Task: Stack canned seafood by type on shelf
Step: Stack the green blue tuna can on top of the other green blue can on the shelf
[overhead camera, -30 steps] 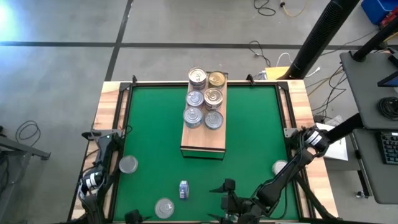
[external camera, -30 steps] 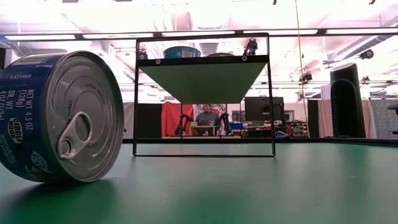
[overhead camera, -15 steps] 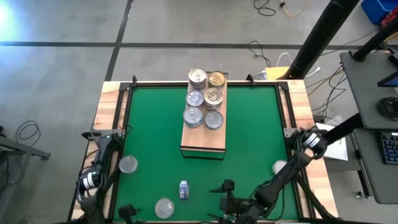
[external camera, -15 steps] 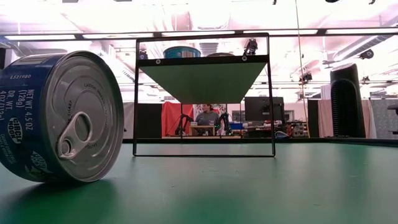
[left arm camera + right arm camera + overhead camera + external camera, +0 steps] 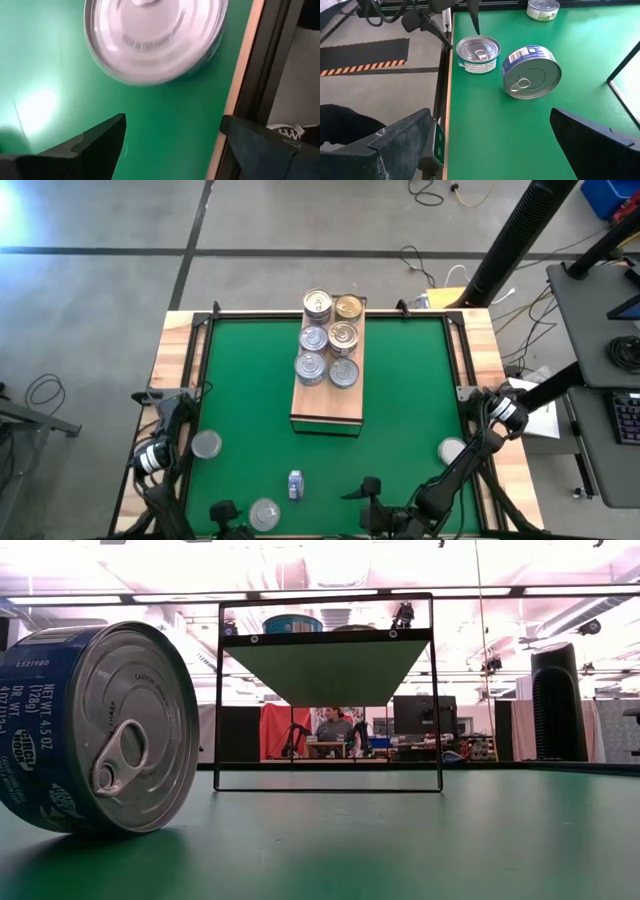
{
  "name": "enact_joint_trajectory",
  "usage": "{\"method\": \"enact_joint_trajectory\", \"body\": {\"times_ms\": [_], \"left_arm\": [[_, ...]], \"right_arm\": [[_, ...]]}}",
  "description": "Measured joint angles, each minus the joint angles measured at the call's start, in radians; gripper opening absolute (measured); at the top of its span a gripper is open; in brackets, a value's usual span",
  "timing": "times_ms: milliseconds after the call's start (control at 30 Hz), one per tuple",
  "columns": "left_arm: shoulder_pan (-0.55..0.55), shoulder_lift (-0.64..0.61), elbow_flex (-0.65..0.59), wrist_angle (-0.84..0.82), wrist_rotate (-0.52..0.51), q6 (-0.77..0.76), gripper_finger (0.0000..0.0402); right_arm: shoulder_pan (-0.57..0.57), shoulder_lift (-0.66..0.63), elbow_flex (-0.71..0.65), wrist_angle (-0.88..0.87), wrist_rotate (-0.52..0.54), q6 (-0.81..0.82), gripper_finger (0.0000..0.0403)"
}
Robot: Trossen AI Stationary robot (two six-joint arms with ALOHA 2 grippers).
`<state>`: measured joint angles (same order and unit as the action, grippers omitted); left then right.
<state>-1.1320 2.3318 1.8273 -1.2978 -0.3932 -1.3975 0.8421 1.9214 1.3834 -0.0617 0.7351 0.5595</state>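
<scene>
The shelf (image 5: pixel 327 406) stands at the table's far middle and carries several upright tins (image 5: pixel 313 367), one of them gold-topped (image 5: pixel 348 307). Loose tins lie on the green mat: one by the left edge (image 5: pixel 206 444), one near the near edge (image 5: pixel 264 513), one by the right edge (image 5: pixel 452 450). A blue tin (image 5: pixel 295 484) (image 5: pixel 100 730) lies on its side. My left gripper (image 5: pixel 225 515) (image 5: pixel 172 145) is open low beside the near-edge tin (image 5: pixel 155 35) and clear of it. My right gripper (image 5: pixel 362 492) (image 5: pixel 500 150) is open over the near mat, facing the blue tin (image 5: pixel 531 70).
The table's dark rail and wooden frame (image 5: pixel 250 100) run close beside the near-edge tin. Bare green mat (image 5: pixel 400 400) lies between the shelf and the right edge. In the low view the shelf's frame (image 5: pixel 327 690) stands mid-table, with a person far behind in the room.
My left gripper has moved down and a little in from the near edge toward the tin lying there. My right gripper has drawn slightly back toward the near edge. No tin has moved.
</scene>
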Motion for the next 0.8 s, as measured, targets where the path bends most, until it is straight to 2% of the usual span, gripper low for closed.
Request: {"method": "enact_joint_trajectory", "body": {"times_ms": [267,633,800], "left_arm": [[0.103,0.004,-0.006,0.124,-0.059,0.220,0.0319],[0.178,0.005,-0.007,0.235,-0.134,0.309,0.0319],[0.225,0.006,0.003,0.275,-0.130,0.373,0.0319]], "right_arm": [[0.018,0.012,-0.016,-0.001,0.025,0.020,0.0400],[0.031,0.070,-0.017,-0.009,0.017,0.024,0.0400],[0.031,0.098,-0.018,-0.014,0.018,0.029,0.0400]]}}
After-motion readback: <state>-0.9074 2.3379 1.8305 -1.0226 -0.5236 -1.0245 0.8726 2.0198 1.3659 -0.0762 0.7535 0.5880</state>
